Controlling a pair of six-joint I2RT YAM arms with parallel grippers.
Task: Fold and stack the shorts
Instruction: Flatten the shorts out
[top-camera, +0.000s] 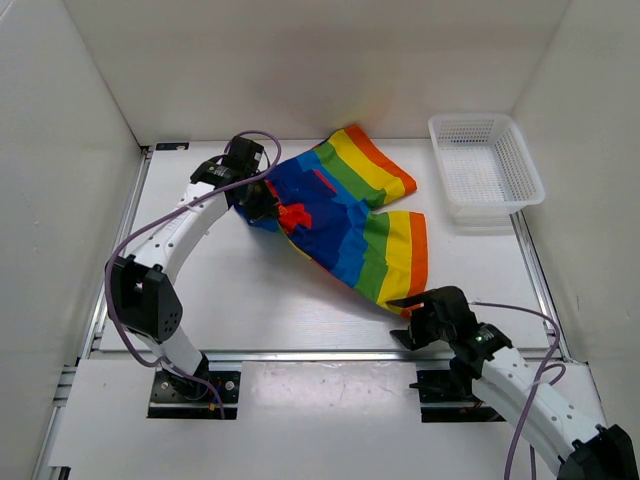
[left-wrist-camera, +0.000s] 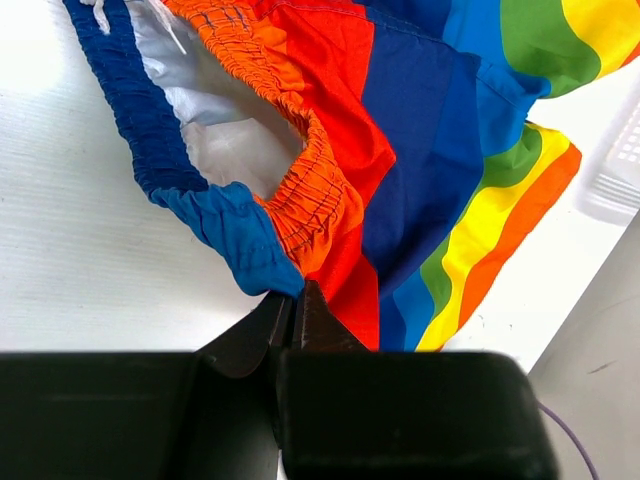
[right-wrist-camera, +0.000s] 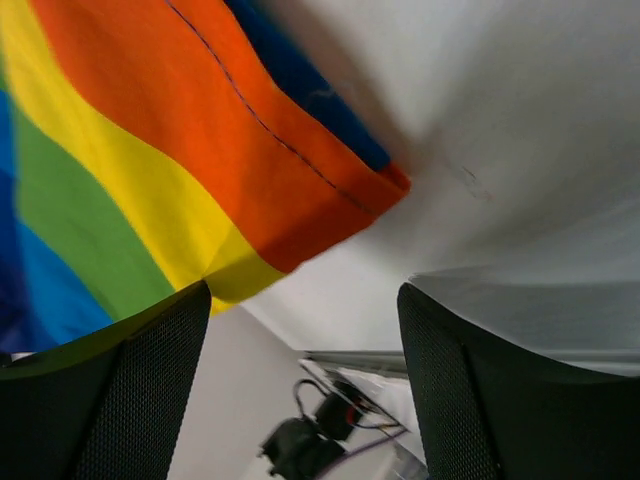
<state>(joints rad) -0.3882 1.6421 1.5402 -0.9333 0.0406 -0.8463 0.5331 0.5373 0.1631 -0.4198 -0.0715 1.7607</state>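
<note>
Soft rainbow-striped cloth shorts (top-camera: 345, 215) lay left of the white plastic mesh basket (top-camera: 528, 170), extending from the left gripper (left-wrist-camera: 295, 300), clenched on the waistband (left-wrist-camera: 320, 190), to the released right gripper (right-wrist-camera: 300, 300).

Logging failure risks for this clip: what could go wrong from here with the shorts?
1. The left gripper pinches only the very edge of the shorts at the waistband, so a pull could slip it free.
2. The right gripper is open, with the leg hem corner lying towards one finger rather than centred, so closing may catch little cloth or miss.
</note>
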